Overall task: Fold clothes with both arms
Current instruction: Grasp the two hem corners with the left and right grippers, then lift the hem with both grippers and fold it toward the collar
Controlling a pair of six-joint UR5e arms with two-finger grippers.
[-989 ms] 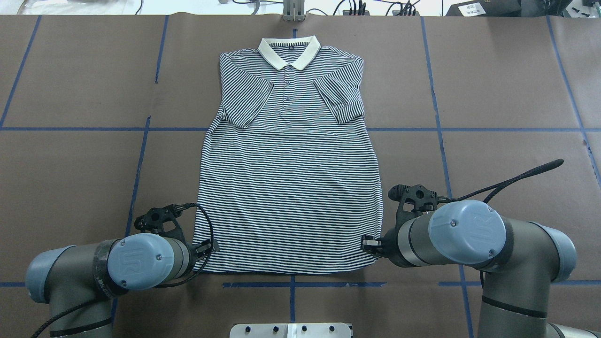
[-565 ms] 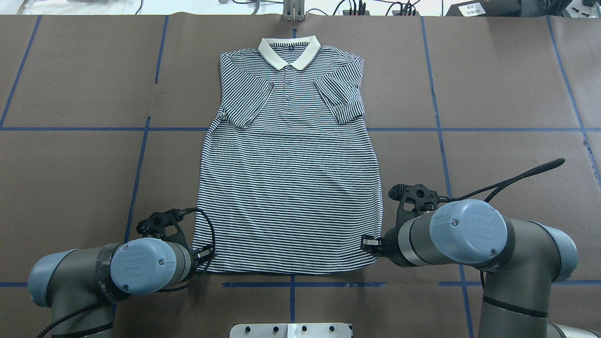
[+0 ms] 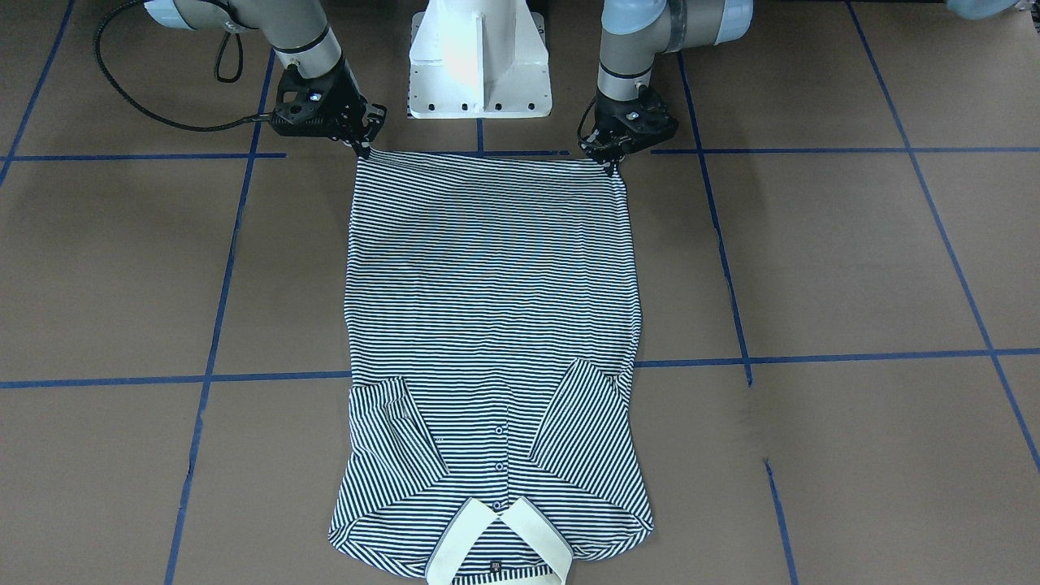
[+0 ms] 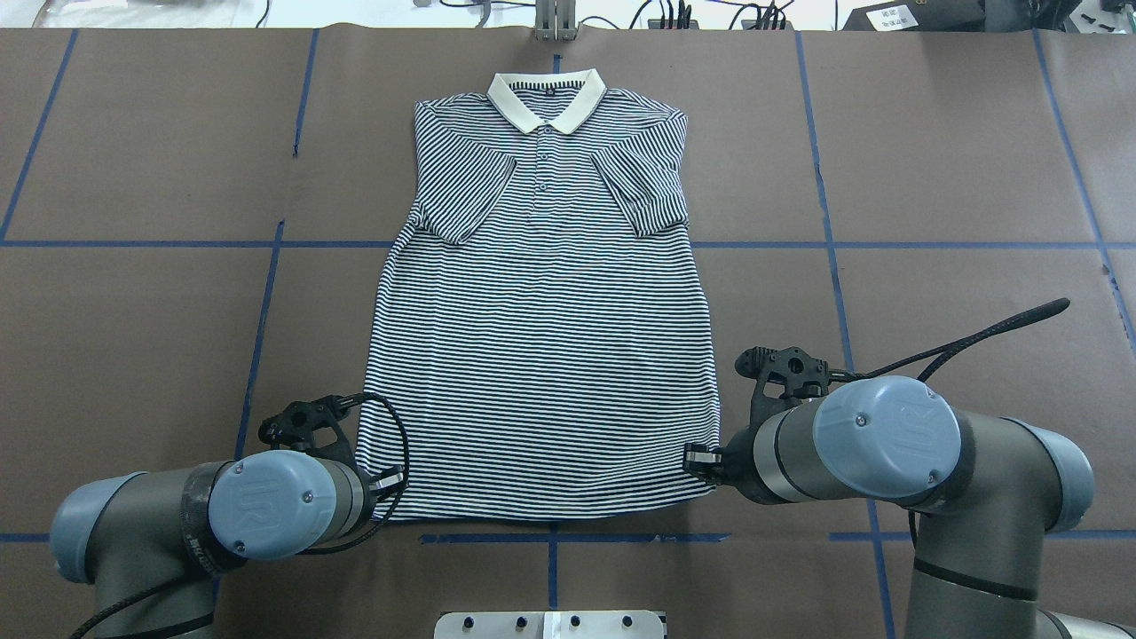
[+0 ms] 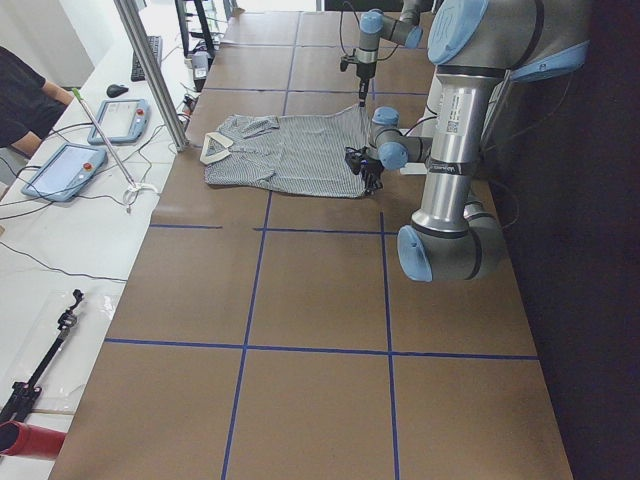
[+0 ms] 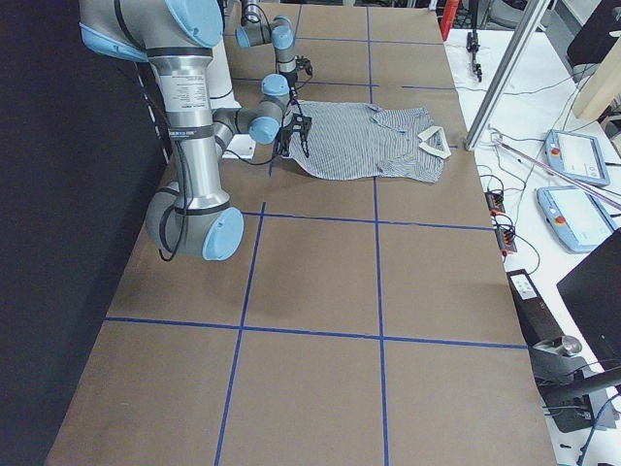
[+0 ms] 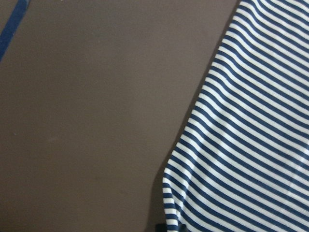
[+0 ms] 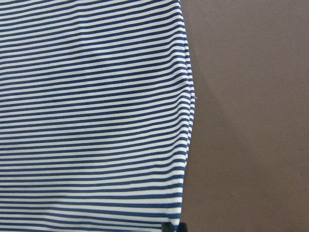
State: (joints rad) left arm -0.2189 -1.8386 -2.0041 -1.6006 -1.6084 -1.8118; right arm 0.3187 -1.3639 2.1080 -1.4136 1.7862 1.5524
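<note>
The striped polo shirt lies flat on the brown table, collar at the far side and both sleeves folded in over the chest. It also shows in the front-facing view. My left gripper is at the near left hem corner and is shut on it; the front-facing view shows it with the corner drawn up to its tips. My right gripper is shut on the near right hem corner. Both wrist views show striped cloth running down to a dark fingertip at the bottom edge.
The white pedestal stands between the arms, just behind the hem. Blue tape lines cross the brown table. A metal post and tablets stand past the collar end.
My left gripper has shut on the hem corner, and the shirt's lower left edge has shifted outward with it. The right arm has hardly moved.
</note>
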